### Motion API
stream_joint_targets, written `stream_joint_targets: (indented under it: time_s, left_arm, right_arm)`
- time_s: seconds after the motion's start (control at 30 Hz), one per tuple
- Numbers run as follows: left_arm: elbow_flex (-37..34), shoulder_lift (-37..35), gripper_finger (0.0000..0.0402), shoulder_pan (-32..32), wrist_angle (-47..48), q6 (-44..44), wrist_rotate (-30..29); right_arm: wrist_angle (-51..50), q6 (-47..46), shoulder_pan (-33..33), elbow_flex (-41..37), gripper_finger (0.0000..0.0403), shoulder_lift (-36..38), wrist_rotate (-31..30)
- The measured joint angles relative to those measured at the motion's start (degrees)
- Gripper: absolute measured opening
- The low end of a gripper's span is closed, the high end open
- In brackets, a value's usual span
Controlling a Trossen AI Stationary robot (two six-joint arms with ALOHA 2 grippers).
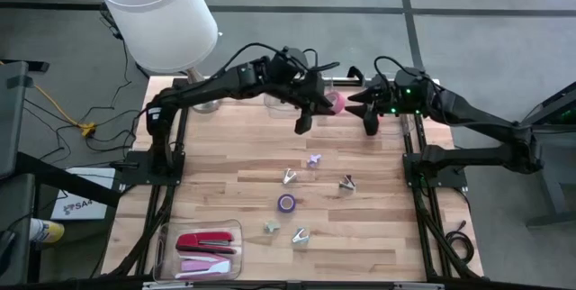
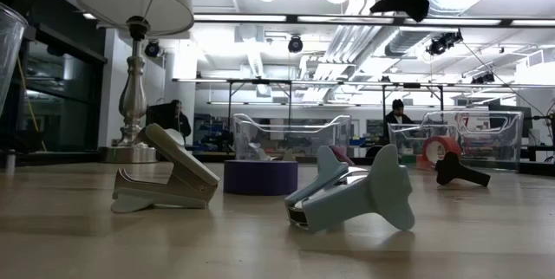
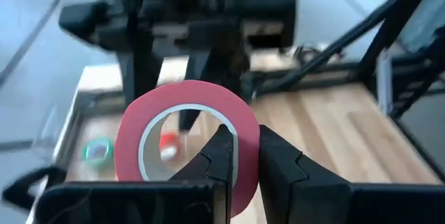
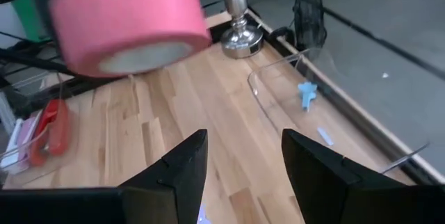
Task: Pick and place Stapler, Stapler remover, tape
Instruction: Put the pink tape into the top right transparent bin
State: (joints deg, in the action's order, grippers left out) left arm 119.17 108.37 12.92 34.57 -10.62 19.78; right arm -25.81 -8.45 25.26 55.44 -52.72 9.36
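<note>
No brand or label I can read on any item; the only lettering is on a white sheet on the floor (image 1: 79,204) left of the table, too small to make out.

My left gripper (image 3: 240,158) is pinched shut on the wall of a pink ring-shaped tape roll (image 3: 186,137), one finger inside the ring, one outside. It's held in the air over the far edge of the wooden table (image 1: 378,200), w/ my right gripper (image 4: 240,165) just beside it, fingers partly open, holding nothing.

Edges/room: the mid-table is strewn w/ small stuff: a purple tape roll (image 1: 286,203) and several small claw-shaped staple removers (image 1: 289,176) around it. The near left corner holds a clear plastic tray (image 1: 167,236) w/ a red stapler (image 1: 205,240) and a pink stapler (image 1: 205,265) in it. The right half of the tabletop is mostly bare wood.

View diffs: the low view shows a red-orange tape roll (image 2: 440,150) in a clear bin (image 2: 507,136) at the far side, plus people in the room behind. The left wrist view catches a green tape roll (image 3: 97,151) in a clear bin. The right wrist view shows a pale blue staple remover (image 4: 306,92) in another clear bin (image 4: 278,78) near the silver base of a white-shaded lamp (image 4: 240,33). In the low view my grippers barely clip the top edge.
</note>
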Motion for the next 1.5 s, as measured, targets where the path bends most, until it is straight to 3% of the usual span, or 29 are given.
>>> stream_joint_targets:
  time_s: [0.83, 1.23, 1.5]
  left_arm:
    - [0.0, 0.0, 0.0033, 1.3, -23.4, 10.6, 14.2]
    - [-7.2, 0.5, 0.0033, 1.3, -40.9, 19.7, 15.2]
    - [-7.7, 0.5, 0.0033, 1.3, -42.3, 20.4, 13.7]
  right_arm:
    - [11.4, 0.6, -5.6, 0.0, 0.0177, 7.9, -6.0]
    - [19.9, 1.0, -7.8, 0.0, 0.0177, 9.1, -6.0]
    - [21.4, 2.4, -7.8, 0.0, 0.0177, 7.9, -6.5]
